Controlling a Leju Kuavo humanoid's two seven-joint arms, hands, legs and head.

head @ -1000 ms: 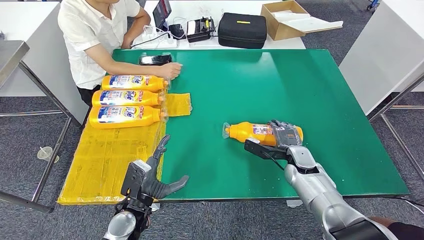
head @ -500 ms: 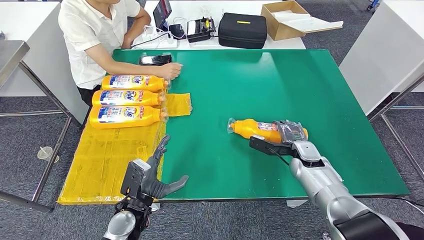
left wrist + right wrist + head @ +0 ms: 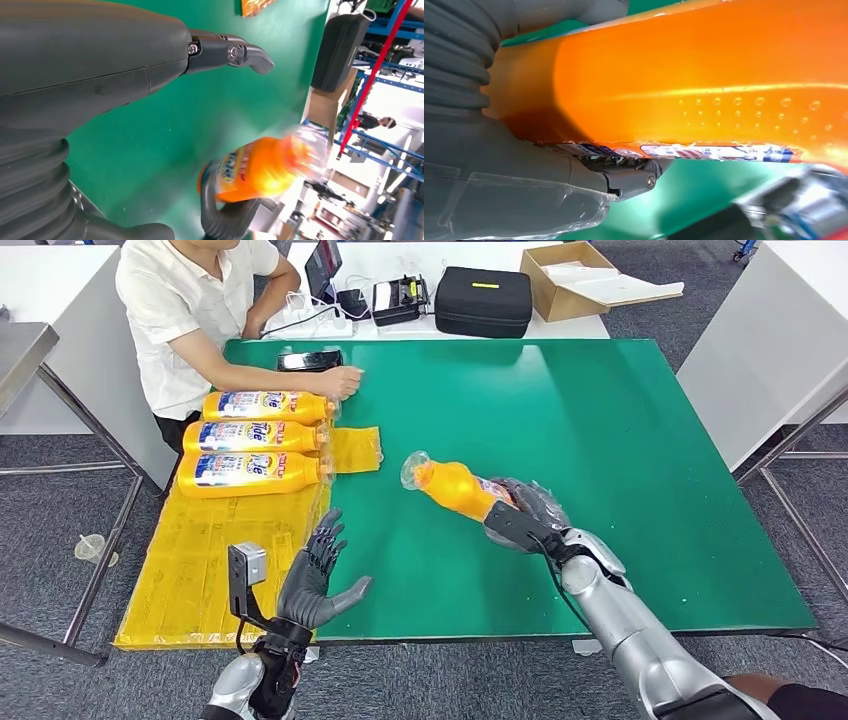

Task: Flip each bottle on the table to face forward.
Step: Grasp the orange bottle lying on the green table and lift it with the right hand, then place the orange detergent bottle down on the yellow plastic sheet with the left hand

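Observation:
My right hand (image 3: pixel 525 515) grips the base of an orange bottle (image 3: pixel 456 487) and holds it tilted above the green table (image 3: pixel 620 420), its clear cap end raised toward the far left. The same orange bottle (image 3: pixel 704 85) lies across my right hand (image 3: pixel 524 195) close up, and the left wrist view shows the orange bottle (image 3: pixel 260 167) blurred. My left hand (image 3: pixel 315 575) hovers open over the table's near edge, fingers spread. Three more orange bottles (image 3: pixel 255 436) lie side by side at the far left, labels up.
A yellow mat (image 3: pixel 215 560) covers the table's left side. A person sits at the far left with a hand (image 3: pixel 340 382) on the table beside a dark phone (image 3: pixel 310 360). A black case (image 3: pixel 485 300) and a cardboard box (image 3: pixel 570 275) stand behind.
My right hand has lifted the bottle off the table and swung its cap end up toward the far left. My left hand has turned, fingers still spread.

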